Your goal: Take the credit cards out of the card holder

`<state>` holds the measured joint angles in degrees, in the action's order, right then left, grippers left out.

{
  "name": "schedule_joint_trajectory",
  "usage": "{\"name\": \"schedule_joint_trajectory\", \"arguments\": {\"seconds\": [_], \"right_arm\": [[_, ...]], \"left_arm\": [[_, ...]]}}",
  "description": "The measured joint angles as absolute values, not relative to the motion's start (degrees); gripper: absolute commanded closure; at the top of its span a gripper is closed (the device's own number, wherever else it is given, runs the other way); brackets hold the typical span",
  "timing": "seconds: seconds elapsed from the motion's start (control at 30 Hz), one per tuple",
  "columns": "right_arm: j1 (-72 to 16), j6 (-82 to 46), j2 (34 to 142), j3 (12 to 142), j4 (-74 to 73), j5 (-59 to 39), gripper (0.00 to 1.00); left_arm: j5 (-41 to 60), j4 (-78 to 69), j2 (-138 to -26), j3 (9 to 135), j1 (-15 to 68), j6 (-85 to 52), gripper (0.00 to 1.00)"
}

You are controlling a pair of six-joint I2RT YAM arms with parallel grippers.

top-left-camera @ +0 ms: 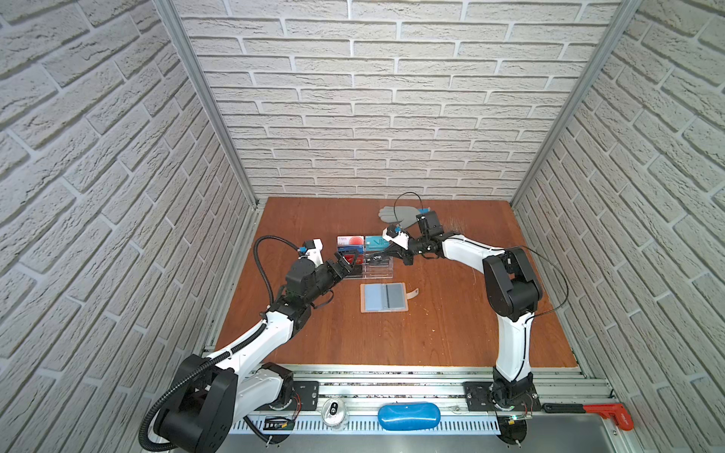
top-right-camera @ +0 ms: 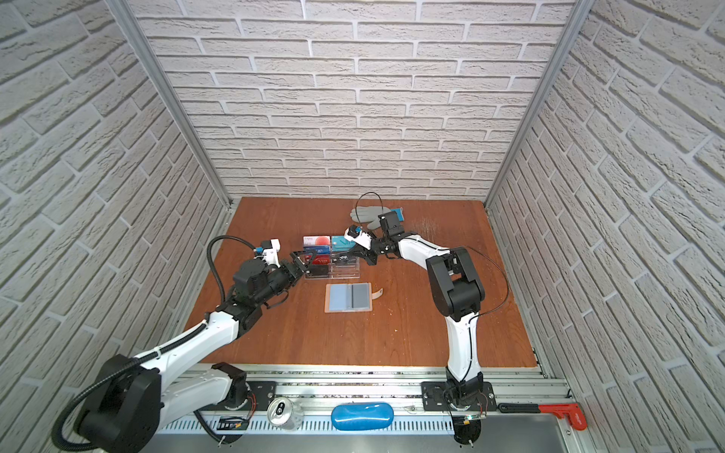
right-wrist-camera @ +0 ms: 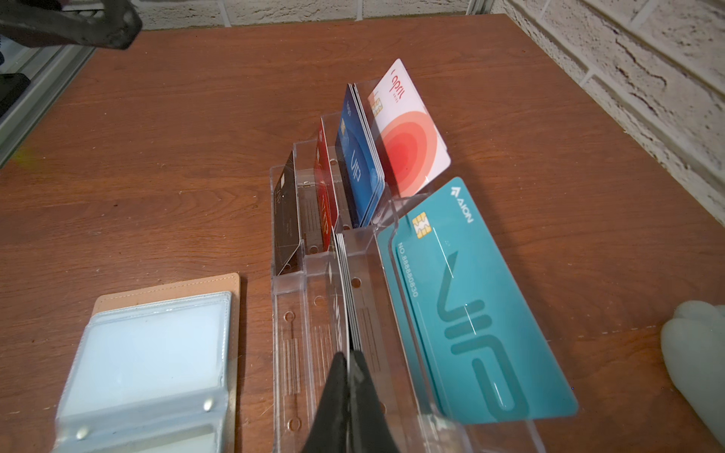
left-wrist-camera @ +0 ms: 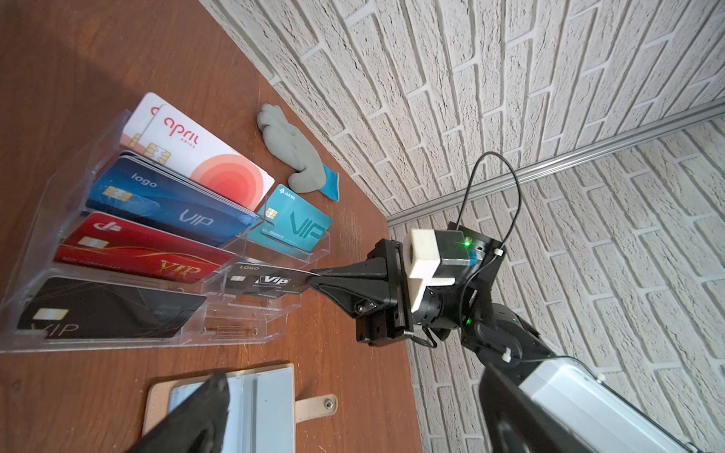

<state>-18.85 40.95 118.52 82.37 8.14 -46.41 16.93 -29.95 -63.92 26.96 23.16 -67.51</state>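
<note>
Left wrist view: finger [left-wrist-camera: 196, 415] of left hand [left-wrist-camera: 355, 374] blurred, hides a corner of card holder [left-wrist-camera: 270, 400]; holder cut by frame edge. Right wrist view: glove [right-wrist-camera: 696, 353] cut off; black Vip card [right-wrist-camera: 345, 294] edge-on, face hidden. Both top views: glove [top-left-camera: 394, 215], 12 o'clock of stand [top-left-camera: 378, 270], cuff partly behind right arm [top-left-camera: 470, 251].

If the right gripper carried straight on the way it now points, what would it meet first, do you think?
Probably the clear acrylic stand: the right gripper, shut on the black Vip card, points straight into its tiers from the side. Depth is hard to judge.
</note>
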Motion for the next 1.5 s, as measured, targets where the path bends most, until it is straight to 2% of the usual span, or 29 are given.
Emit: {"name": "schedule_joint_trajectory", "arguments": {"seconds": [0.33,0.9,1.07,1.23,1.3,1.43,1.5], "right_arm": [[-18.92,40.91,118.65,81.78,6.87,-46.35,0.84],[-19.03,39.46,117.91,78.83,3.68,-46.06,0.82],[-19.03,35.44,114.15,74.02,-0.64,-45.17,0.74],[-19.03,29.36,108.62,70.02,-6.33,-43.66,0.56],[-19.03,27.09,105.97,68.53,-8.75,-43.05,0.43],[-19.03,23.11,100.14,65.45,-11.66,-41.5,0.01],[-19.03,21.3,97.49,64.27,-12.78,-40.29,0.01]], "left_arm": [[16.88,-30.96,-64.79,26.96,23.55,-67.53,0.02],[16.51,-31.24,-64.79,26.96,24.16,-67.53,0.02],[15.57,-30.98,-64.77,26.98,25.32,-67.4,0.02],[14.55,-29.8,-64.34,27.14,27.03,-66.83,0.02],[13.96,-29.43,-63.75,27.14,27.79,-66.52,0.02],[12.58,-28.23,-62.19,27.14,29.52,-66.08,0.02],[11.94,-28.01,-61.69,27.14,30.37,-66.0,0.02]]}}
